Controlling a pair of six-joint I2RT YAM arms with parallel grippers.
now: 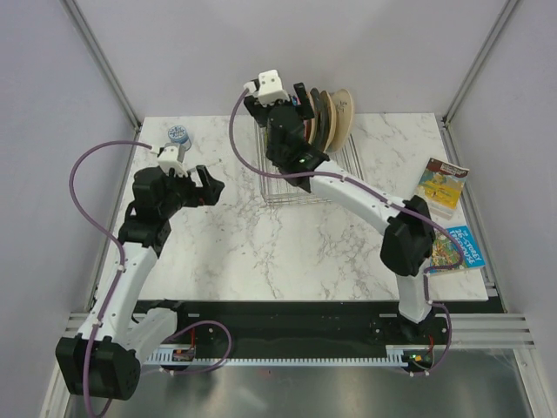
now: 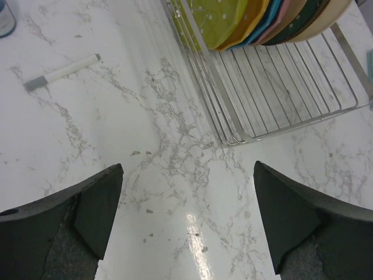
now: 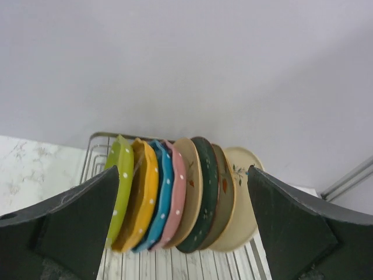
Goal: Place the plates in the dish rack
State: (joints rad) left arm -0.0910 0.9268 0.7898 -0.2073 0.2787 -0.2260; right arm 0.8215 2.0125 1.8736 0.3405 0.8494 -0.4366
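Note:
The silver wire dish rack (image 1: 339, 165) stands at the table's back middle. It also shows in the left wrist view (image 2: 280, 93) and the right wrist view (image 3: 96, 146). Upright in it, in a row, stand the lime green plate (image 3: 121, 186), orange plate (image 3: 143, 198), blue plate (image 3: 163, 195) and pink plate (image 3: 178, 198), then plain beige, dark green, brown and cream plates (image 3: 233, 204). My right gripper (image 3: 183, 233) is open and empty, hovering above the row of plates (image 1: 326, 117). My left gripper (image 2: 186, 216) is open and empty over bare marble, left of the rack (image 1: 209, 183).
A white marker (image 2: 61, 73) lies on the marble left of the rack. A small blue-capped jar (image 1: 178, 136) stands at the back left. Two colourful books (image 1: 444, 187) lie at the right edge. Grey walls and frame posts surround the table.

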